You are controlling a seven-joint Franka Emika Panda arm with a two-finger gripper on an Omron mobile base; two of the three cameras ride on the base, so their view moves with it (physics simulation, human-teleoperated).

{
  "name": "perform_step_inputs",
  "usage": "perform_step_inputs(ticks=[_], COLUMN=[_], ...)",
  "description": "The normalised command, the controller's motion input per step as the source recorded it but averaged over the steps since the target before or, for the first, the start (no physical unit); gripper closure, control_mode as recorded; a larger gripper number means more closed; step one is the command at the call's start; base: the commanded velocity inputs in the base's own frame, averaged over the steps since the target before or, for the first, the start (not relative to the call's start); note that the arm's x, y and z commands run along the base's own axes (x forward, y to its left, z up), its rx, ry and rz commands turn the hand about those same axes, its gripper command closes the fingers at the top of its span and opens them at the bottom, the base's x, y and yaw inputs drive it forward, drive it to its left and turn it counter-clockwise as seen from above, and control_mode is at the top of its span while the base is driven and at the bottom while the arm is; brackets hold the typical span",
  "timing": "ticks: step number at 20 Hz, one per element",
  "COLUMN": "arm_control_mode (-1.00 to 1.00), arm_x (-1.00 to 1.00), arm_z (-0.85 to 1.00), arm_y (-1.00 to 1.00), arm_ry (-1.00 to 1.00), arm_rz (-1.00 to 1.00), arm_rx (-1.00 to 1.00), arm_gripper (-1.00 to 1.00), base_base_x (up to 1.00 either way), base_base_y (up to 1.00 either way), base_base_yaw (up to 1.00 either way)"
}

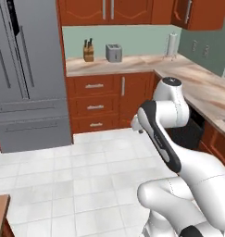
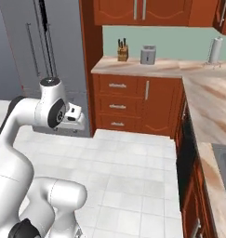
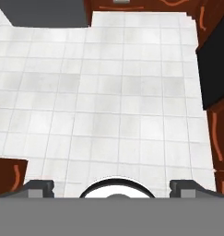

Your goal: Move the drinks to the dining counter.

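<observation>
Hanging over white floor tiles (image 3: 109, 92) between red-brown cabinets (image 1: 104, 99) and grey fridge (image 1: 26, 69), the tool (image 3: 111, 186) gapes wide, empty.

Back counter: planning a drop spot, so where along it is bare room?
Bare stretches: between the toaster and the paper towel roll, and down the right-hand counter toward the sink. Tightest between the knife block and toaster.

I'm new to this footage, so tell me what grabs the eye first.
The white arm folds up in the foreground over pale floor tiles. Behind it a tall grey fridge stands left of red-brown cabinets, whose marble-like counter carries a knife block, toaster and paper towel roll. The gripper is open over the floor.
</observation>
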Motion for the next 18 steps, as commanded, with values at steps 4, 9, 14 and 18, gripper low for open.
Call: perform_step_inputs(ticks=[4, 9, 14, 18], arm_control_mode=[1.00, 1.00, 1.00, 1.00], arm_x=[0.00, 0.00, 0.00, 0.00], arm_z=[0.00, 0.00, 0.00, 0.00], arm_y=[0.00, 0.00, 0.00, 0.00], arm_ry=[0.00, 0.00, 0.00, 0.00], arm_rz=[0.00, 0.00, 0.00, 0.00], arm_rx=[0.00, 0.00, 0.00, 0.00], arm_gripper=[-1.00, -1.00, -1.00, -1.00], base_base_x=[1.00, 1.00, 1.00, 1.00], base_base_y=[0.00, -0.07, -0.10, -0.11], base_base_yaw=[0.24, 0.51, 0.76, 0.79])
